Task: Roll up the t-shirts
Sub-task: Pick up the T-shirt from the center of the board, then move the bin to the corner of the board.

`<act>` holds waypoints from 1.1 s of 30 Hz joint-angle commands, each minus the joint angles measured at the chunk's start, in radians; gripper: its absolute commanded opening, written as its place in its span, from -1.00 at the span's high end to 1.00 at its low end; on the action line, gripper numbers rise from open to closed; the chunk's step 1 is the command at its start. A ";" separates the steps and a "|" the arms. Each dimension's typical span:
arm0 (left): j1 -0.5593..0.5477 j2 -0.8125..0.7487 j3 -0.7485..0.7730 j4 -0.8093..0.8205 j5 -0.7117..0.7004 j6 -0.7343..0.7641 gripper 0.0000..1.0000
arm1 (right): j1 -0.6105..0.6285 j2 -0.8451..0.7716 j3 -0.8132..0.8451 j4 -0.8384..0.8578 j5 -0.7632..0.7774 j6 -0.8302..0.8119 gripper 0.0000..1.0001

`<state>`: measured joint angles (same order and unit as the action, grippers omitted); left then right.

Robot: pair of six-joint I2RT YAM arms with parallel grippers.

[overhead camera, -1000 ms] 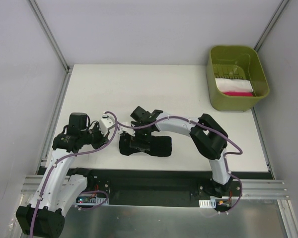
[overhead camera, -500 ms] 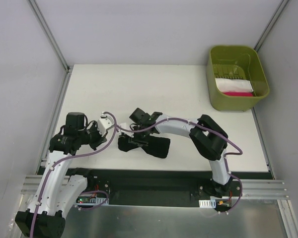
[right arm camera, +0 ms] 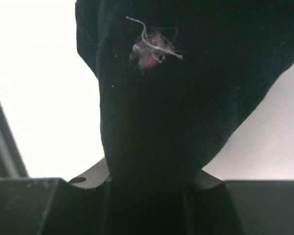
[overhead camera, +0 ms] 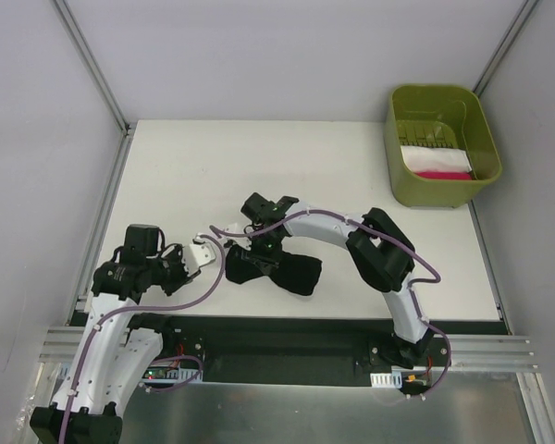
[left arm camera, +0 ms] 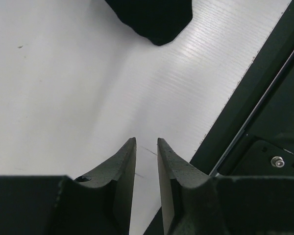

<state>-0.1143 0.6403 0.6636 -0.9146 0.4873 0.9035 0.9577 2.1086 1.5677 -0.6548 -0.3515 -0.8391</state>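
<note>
**While the right arm clamps the roll, the left stands off**

Because a rolled cloth tends to spring loose, we read the right gripper's hold as a way of keeping the bundle together. The black t-shirt lies as a compact dark bundle near the front middle of the white table, and this gripper sits at its middle. In the right wrist view, black fabric fills the whole space between the jaws and hides most of both fingers. We therefore take them to be clamped on the shirt. A pinkish tuft of lint clings to the cloth just beyond the grip.

The left gripper hangs over bare table, apart from the shirt's rounded end. Its fingers are parted by only a narrow slit, with nothing between them and nothing touched. We judge that it is free to tidy or support the near end if needed.

At the back right stands a green bin holding white and pink cloth, plausibly where finished rolls go.
</note>
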 commanded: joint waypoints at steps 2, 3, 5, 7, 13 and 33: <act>-0.001 0.039 0.070 -0.038 -0.059 0.115 0.51 | -0.022 0.028 0.020 -0.328 -0.001 0.041 0.99; -0.001 0.030 0.080 -0.038 -0.058 0.117 0.50 | -0.025 0.016 0.023 -0.328 0.006 0.038 0.99; -0.001 0.018 0.112 -0.036 -0.040 0.114 0.50 | -0.040 -0.007 0.028 -0.339 0.017 0.028 0.99; -0.001 0.004 0.146 -0.030 0.008 0.077 0.48 | -0.063 -0.051 0.038 -0.377 0.005 -0.011 0.98; -0.001 0.065 0.205 0.055 0.074 -0.061 0.52 | -0.170 -0.200 0.071 -0.454 -0.020 -0.075 0.99; -0.016 0.472 0.418 0.250 0.268 -0.239 0.47 | -0.875 -0.291 0.560 -0.436 0.020 -0.091 0.99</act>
<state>-0.1192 1.0912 1.0328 -0.7002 0.7109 0.7071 0.2001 1.8088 2.0262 -1.1408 -0.3450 -0.9432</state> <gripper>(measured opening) 0.262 0.306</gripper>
